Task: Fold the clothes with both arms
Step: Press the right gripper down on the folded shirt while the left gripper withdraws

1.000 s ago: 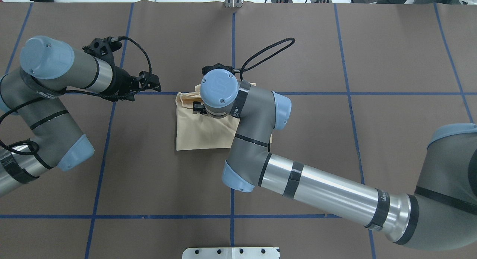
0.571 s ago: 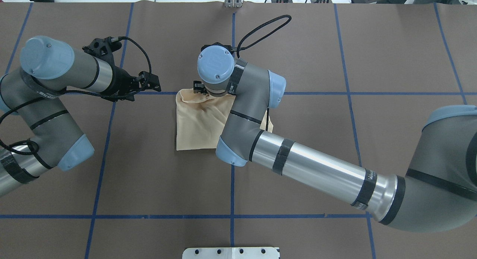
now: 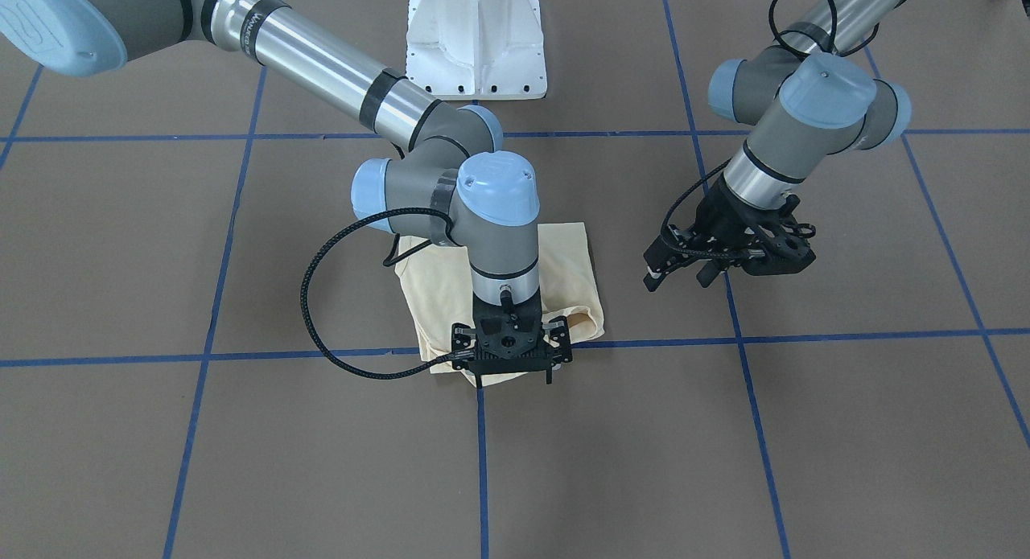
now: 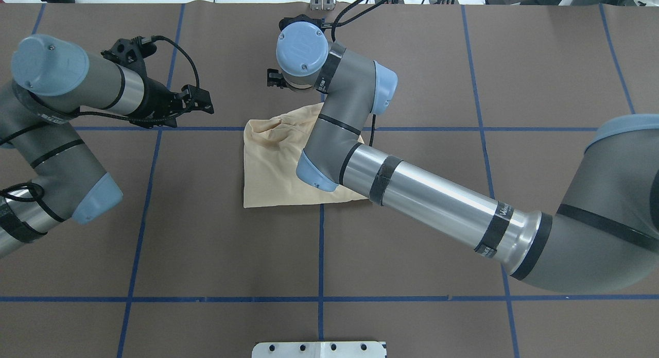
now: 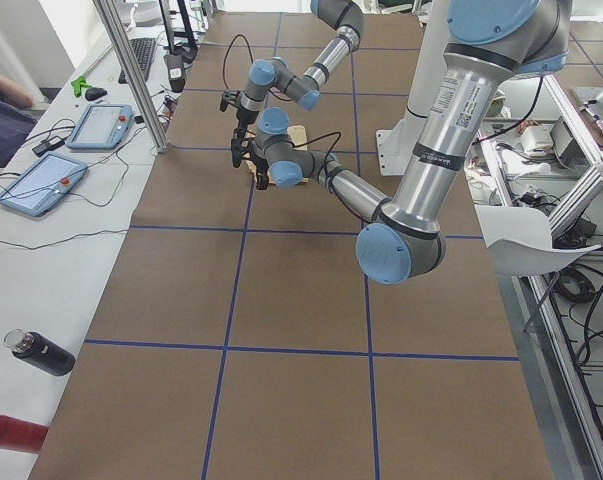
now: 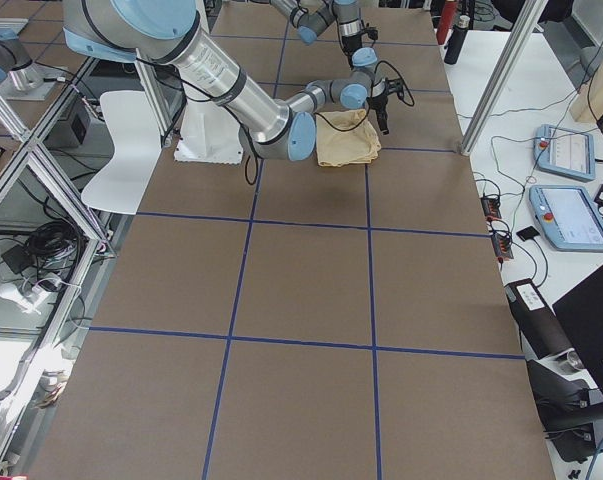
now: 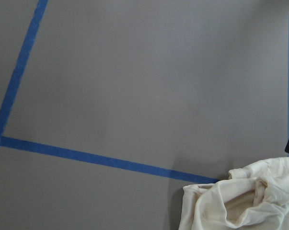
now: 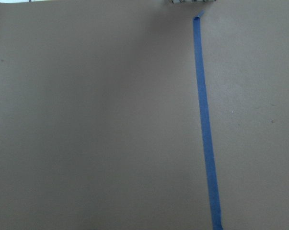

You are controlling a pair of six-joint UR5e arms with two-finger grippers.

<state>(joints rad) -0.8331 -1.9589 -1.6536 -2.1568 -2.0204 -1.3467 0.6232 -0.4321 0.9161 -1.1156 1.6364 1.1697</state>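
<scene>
The clothes are one pale cream-yellow shirt (image 4: 273, 162) folded into a compact rectangle at the table's middle, with its far edge rumpled (image 3: 567, 269). My right arm (image 4: 437, 203) reaches across the shirt. Its gripper (image 3: 511, 376) hangs just beyond the shirt's far edge, pointing down, open and empty. The right wrist view shows only bare table. My left gripper (image 4: 208, 103) hovers left of the shirt, apart from it, open with nothing between its fingers (image 3: 680, 279). A rumpled corner of the shirt (image 7: 240, 201) shows in the left wrist view.
Blue tape lines (image 4: 322, 255) grid the brown table cover. The white pedestal base (image 3: 476, 44) stands at the robot's side. A metal post (image 4: 322, 0) sits at the far edge. Tablets (image 5: 41, 185) and a dark bottle (image 5: 41, 352) lie on the side bench.
My right gripper moved away past the shirt's far edge toward the far side. The edge stayed rumpled. My left arm shifted slightly left and farther.
</scene>
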